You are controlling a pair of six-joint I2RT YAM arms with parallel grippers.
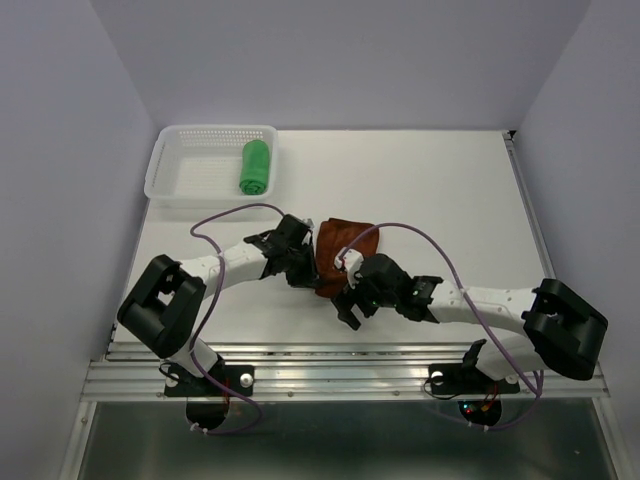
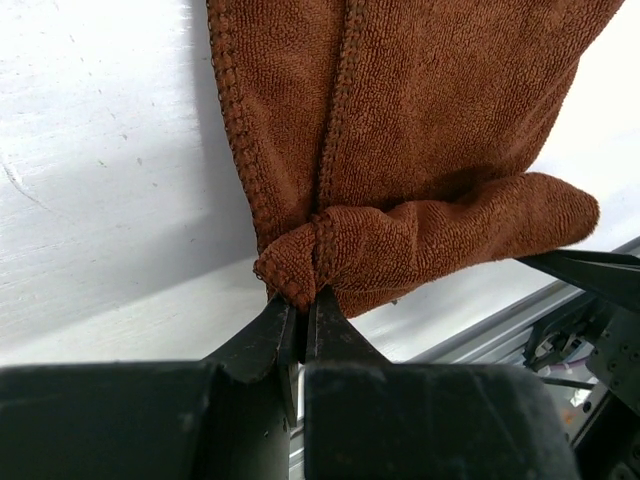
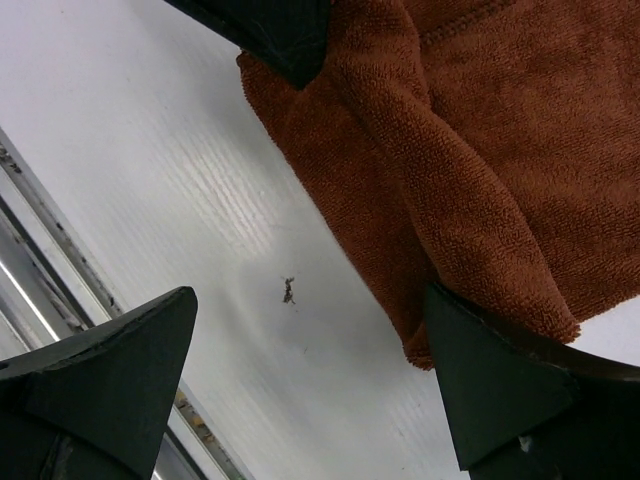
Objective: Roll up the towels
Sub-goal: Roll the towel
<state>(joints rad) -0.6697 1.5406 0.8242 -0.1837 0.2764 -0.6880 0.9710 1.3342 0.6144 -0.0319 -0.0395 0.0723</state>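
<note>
Because the left claw (image 2: pixel 300 305) pinches a near corner of the rust-brown terry cloth towel (image 2: pixel 420 130), which lies on the white counter (image 3: pixel 200 150) close to its metal edge rail (image 3: pixel 30 230), the wide-open, empty right claw (image 3: pixel 308 295) should probably grip the folded lip beside it. Then roll away from the rail, where there is room.

Arm links (image 1: pixel 232 261): white, smooth, rounded shells.
Joints (image 1: pixel 163 300): big black housings, blocky form.
Cables (image 1: pixel 240 208): thin, purple, one long loop over each arm.
Fingers (image 3: pixel 505 385): black, matte, wedge-shaped.
Bases (image 1: pixel 222 380): black plates.
</note>
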